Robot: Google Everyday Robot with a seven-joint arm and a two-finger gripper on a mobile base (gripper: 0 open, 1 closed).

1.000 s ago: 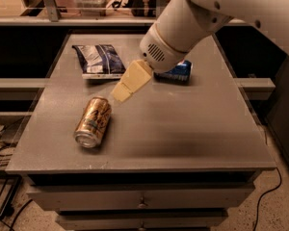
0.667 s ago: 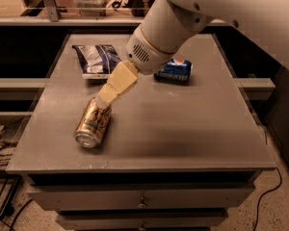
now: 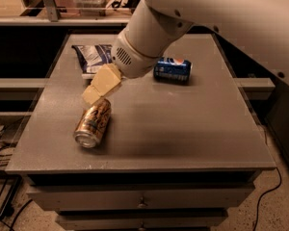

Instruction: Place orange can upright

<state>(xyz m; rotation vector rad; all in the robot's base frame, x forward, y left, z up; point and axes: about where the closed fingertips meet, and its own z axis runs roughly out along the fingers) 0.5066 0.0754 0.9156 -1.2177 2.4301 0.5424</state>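
The orange can [image 3: 92, 122] lies on its side on the grey table [image 3: 183, 129], toward the front left, with its silver end facing the front edge. My gripper [image 3: 93, 95] hangs from the white arm just above the can's far end, close to it or touching it. A blue Pepsi can [image 3: 172, 70] lies on its side at the back middle, right of the arm's wrist.
A blue and white snack bag [image 3: 92, 56] lies at the back left of the table, partly hidden by the arm. The table has drawers [image 3: 142, 201] below its front edge. A shelf with clutter stands behind the table. Cables run on the floor at both sides.
My gripper has moved to the left, from beside the Pepsi can to just above the orange can's far end. The cans and the bag have not moved.
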